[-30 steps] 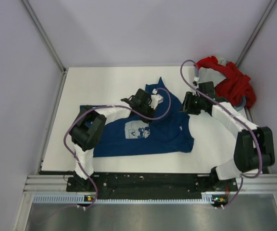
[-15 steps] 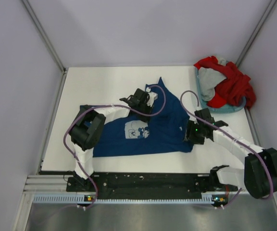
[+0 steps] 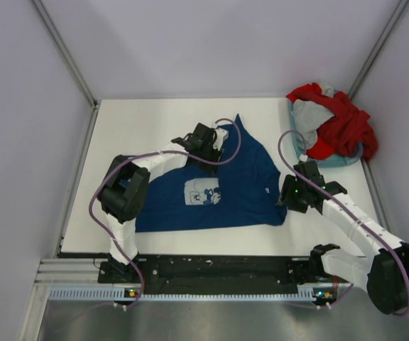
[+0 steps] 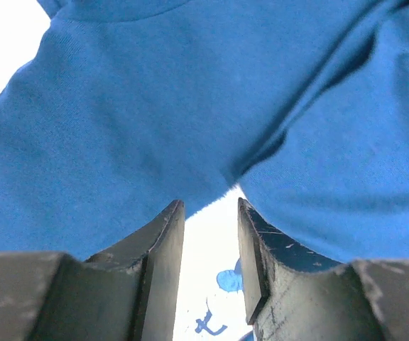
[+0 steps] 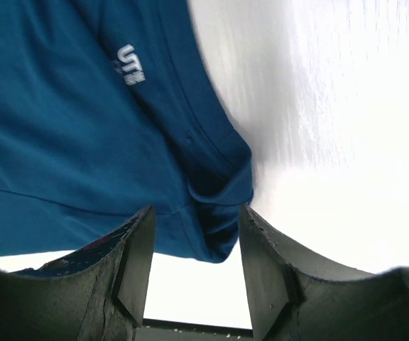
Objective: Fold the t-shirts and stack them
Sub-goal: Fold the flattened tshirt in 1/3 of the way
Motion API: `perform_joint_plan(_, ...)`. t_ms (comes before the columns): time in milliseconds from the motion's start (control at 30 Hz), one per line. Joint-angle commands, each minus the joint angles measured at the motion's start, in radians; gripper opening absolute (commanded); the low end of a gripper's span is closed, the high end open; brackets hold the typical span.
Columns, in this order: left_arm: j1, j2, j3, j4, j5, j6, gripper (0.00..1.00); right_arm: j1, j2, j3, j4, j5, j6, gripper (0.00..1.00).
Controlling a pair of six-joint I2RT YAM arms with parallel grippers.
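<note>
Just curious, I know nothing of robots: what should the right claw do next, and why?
Probably close the right gripper: its jaws stand open around the shirt's corner on the table, so a pinch there would let it lift that corner for a fold.

Left tool's (image 4: 209, 207) jaws newly parted
</note>
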Motion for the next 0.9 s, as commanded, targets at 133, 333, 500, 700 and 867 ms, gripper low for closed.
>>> perform_joint_plan(133, 0.007, -0.317, -0.061, -0.219, 0.082, 0.433, 0.41, 0.014, -0.016, 0.033, -0.042, -0.115, 0.037, 0.48)
perform_joint_plan(333, 0.042, -0.444, -0.304, -0.364, -0.092, 0.578, 0.40, 0.013, -0.007, -0.074, 0.071, -0.178, 0.083, 0.39)
perform_joint_plan(500, 0.125, -0.490, -0.496, -0.323, -0.176, 0.576, 0.39, -0.007, -0.040, -0.132, 0.096, -0.066, 0.113, 0.03)
perform_joint_plan(700, 0.163, -0.483, -0.602, -0.252, -0.205, 0.564, 0.38, -0.111, -0.226, -0.226, 0.079, -0.006, 0.202, 0.00)
perform_joint_plan(867, 0.165, -0.524, -0.575, -0.269, -0.178, 0.564, 0.39, -0.121, -0.257, -0.217, 0.047, 0.063, 0.233, 0.01)
